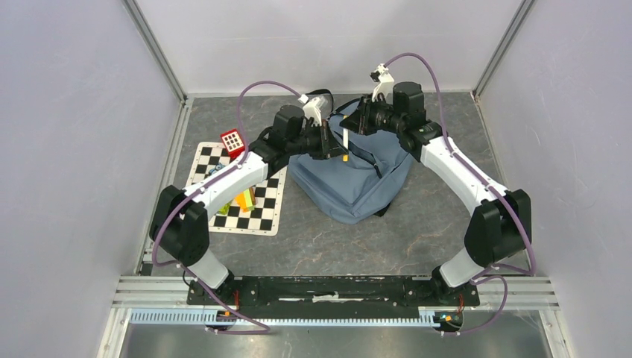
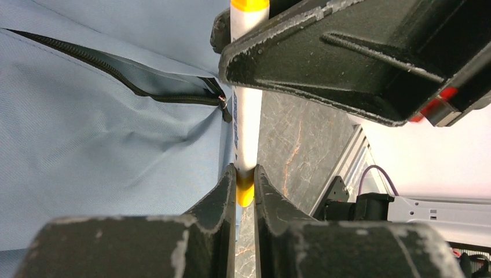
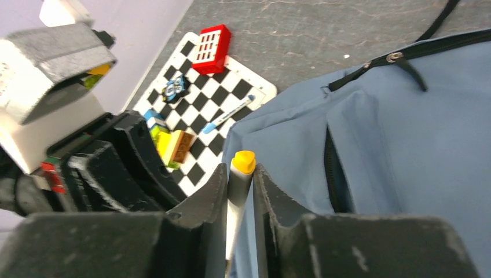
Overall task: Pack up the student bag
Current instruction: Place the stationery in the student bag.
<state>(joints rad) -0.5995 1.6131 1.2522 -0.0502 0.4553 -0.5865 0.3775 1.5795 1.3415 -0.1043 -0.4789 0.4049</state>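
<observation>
The student bag [image 1: 358, 183] lies flat at the table's middle, its dark zipper pocket showing in the left wrist view [image 2: 87, 145] and the right wrist view [image 3: 405, 145]. A white marker with yellow ends [image 1: 346, 144] is held upright over the bag. My left gripper [image 1: 343, 155] is shut on its lower yellow end [image 2: 245, 194]. My right gripper [image 1: 348, 128] is shut on its upper part, just below the yellow cap [image 3: 244, 161]. The two grippers face each other, nearly touching.
A chequered mat [image 1: 264, 211] lies left of the bag. On it are a red gridded block [image 3: 211, 49], a blue pen [image 3: 228, 114] and yellow and brown bricks [image 3: 173, 146]. Grey walls close in the table on three sides.
</observation>
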